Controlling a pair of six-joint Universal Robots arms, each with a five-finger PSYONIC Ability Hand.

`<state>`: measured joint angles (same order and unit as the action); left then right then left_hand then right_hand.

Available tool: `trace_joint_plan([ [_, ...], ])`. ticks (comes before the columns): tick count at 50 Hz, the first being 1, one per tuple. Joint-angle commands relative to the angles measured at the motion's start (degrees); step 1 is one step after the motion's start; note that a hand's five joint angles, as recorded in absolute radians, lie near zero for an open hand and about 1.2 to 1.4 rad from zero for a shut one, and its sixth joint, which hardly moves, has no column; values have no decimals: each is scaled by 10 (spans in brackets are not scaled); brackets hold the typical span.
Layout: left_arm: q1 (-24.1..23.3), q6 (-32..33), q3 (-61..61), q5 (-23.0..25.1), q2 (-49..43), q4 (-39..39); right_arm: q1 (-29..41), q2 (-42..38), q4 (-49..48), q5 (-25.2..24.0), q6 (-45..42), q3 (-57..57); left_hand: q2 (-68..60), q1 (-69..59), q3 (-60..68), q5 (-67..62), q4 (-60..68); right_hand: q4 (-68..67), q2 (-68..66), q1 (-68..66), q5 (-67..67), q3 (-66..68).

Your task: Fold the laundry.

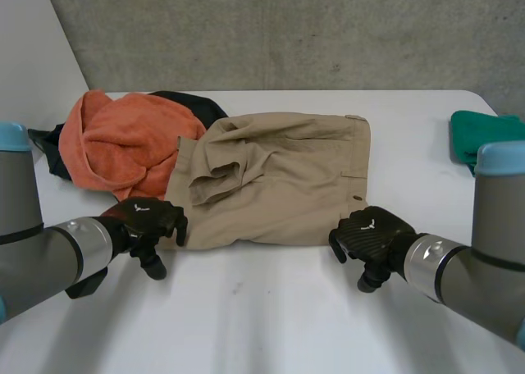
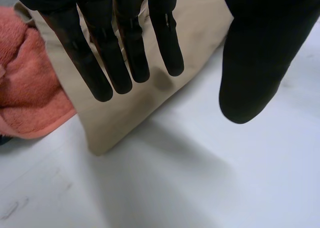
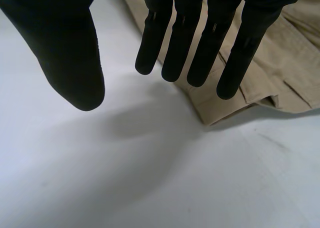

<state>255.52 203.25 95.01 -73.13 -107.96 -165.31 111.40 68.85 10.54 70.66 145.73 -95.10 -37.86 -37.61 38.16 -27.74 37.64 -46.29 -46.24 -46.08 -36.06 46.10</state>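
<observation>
Folded tan shorts (image 1: 275, 181) lie in the middle of the white table (image 1: 271, 316). My left hand (image 1: 148, 221) hovers at their near left corner with straight fingers (image 2: 120, 63) above the tan cloth (image 2: 115, 113), thumb apart, holding nothing. At the near right corner my right hand (image 1: 369, 236) is also open. Its fingers (image 3: 200, 48) hang over the tan edge (image 3: 225, 105) with the thumb over bare table.
An orange towel (image 1: 123, 144) lies on a dark garment (image 1: 193, 103) at the left, touching the shorts. A folded green cloth (image 1: 480, 132) sits at the table's right edge. A grey wall stands behind the table.
</observation>
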Motion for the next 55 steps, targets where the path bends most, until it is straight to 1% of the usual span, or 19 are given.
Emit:
trace_joint_plan([
  [1,2,-1,-35,-7,-56,-31,10,-28,-129,16,24,-15,4,1,-7,3,-2,67,66,65,64,-65],
  [5,-6,0,-56,-23,-81,-36,17,-37,-191,36,34,-18,17,15,-20,16,-15,166,165,164,164,-164],
  [6,-10,-1,-65,-30,-89,-41,19,-43,-208,43,33,-16,39,37,-42,38,-37,174,174,172,172,-172],
  [10,-20,0,-88,-50,-108,-49,24,-63,-244,53,29,-7,48,45,-51,46,-45,188,187,186,186,-186],
  [16,-31,2,-121,-76,-122,-59,29,-100,-267,57,18,18,68,65,-71,67,-66,181,181,179,179,-179],
  [24,-36,-7,-123,-89,-92,-57,36,-135,-300,72,17,50,56,54,-59,55,-54,124,124,122,122,-122],
  [31,-40,-6,-69,-94,-18,-55,45,-170,-338,90,9,76,24,22,-27,23,-22,85,85,83,83,-83],
  [34,-44,-5,-41,-92,8,-56,50,-187,-340,99,-1,94,-3,-5,0,-4,5,52,51,50,50,-50],
  [37,-49,-4,-22,-94,20,-56,51,-199,-342,112,-7,108,-38,-40,35,-39,40,-51,-51,-53,-53,52],
  [38,-53,-3,-15,-95,20,-56,52,-200,-343,115,-8,112,-85,-87,82,-86,87,-111,-111,-113,-113,113],
  [39,-55,-2,-12,-94,19,-56,54,-201,-344,123,-8,118,-102,-104,99,-103,104,-283,-284,-285,-285,285],
  [40,-56,-1,-10,-92,17,-56,55,-200,-344,127,-7,121,-115,-118,112,-117,118,-337,-337,-339,-339,338],
  [43,-61,2,-4,-91,6,-57,58,-191,-343,144,-3,125,-199,-202,196,-201,202,-337,-338,-339,-339,339],
  [45,-62,5,-6,-90,-2,-60,61,-186,-340,149,0,125,-216,-219,213,-218,219,-337,-338,-339,-339,339],
  [48,-63,8,-11,-91,-22,-72,65,-175,-337,156,10,124,-149,-152,146,-151,152,-337,-338,-339,-339,339],
  [49,-63,9,-15,-92,-27,-77,65,-173,-337,156,12,124,-106,-108,103,-107,108,-337,-338,-339,-339,339],
  [50,-63,9,-23,-92,-38,-84,67,-168,-333,156,17,123,-29,-31,26,-30,31,-337,-338,-339,-339,339],
  [54,-66,10,-57,-95,-77,-92,70,-158,-316,156,24,124,71,68,-74,70,-69,-337,-338,-339,-339,339],
  [55,-68,10,-65,-97,-85,-92,71,-156,-312,157,25,124,75,72,-78,73,-72,-337,-338,-339,-339,339],
])
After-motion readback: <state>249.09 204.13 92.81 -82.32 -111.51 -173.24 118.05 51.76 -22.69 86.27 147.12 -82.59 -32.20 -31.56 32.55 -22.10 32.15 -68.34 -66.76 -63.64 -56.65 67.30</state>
